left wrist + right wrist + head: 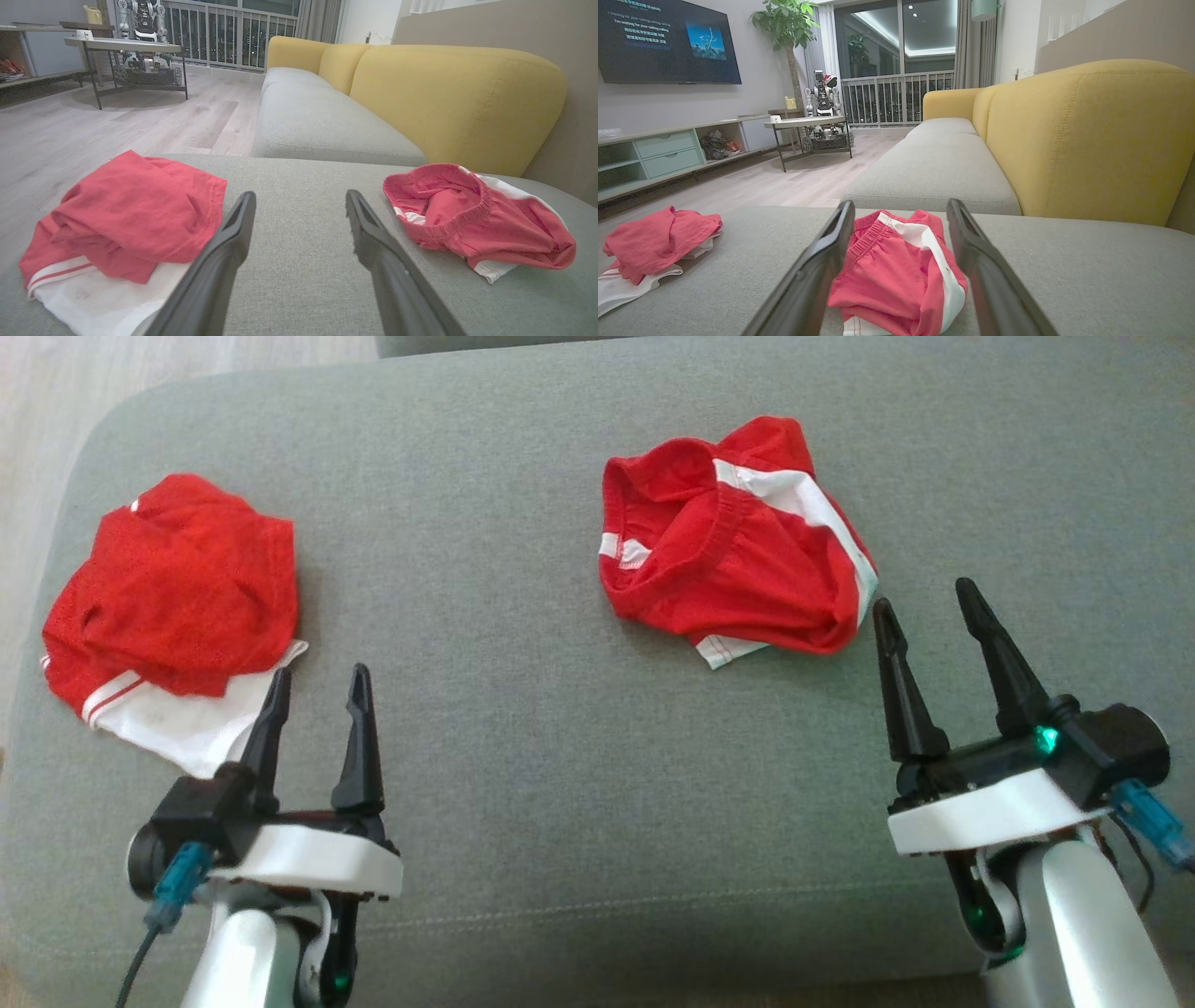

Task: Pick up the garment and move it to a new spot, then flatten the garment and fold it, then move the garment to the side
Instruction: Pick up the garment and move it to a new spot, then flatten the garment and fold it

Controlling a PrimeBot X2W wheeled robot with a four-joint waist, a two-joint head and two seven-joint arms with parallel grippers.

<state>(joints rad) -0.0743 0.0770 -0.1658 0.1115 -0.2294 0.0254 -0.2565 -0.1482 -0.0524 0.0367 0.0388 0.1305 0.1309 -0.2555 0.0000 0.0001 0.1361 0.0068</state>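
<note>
Grey cushion point(523, 728) fills the head view, with two red-and-white garments lying on it well apart. The left garment point(177, 588) sits at 9 o'clock, loosely folded, with a white part at its 6 o'clock edge. The right garment point(738, 560) lies crumpled at 1 o'clock. The left gripper point(319, 672) is at 7 o'clock, fingers spread wide and holding nothing; one finger crosses the white part, and I cannot tell if it touches. The right gripper point(924, 595) is at 4 o'clock, equally wide and empty, its tips just beside the right garment's 4 o'clock edge

Left wrist view: the spread fingers frame bare cushion, with the left garment point(135, 210) at 8 o'clock, the right garment point(467, 214) at 3 o'clock and a yellow backrest point(458, 98) at 2 o'clock

Right wrist view: the right garment point(896, 270) shows between the parted fingers at 6 o'clock, ungripped, and the left garment point(654, 242) lies at 8 o'clock
</note>
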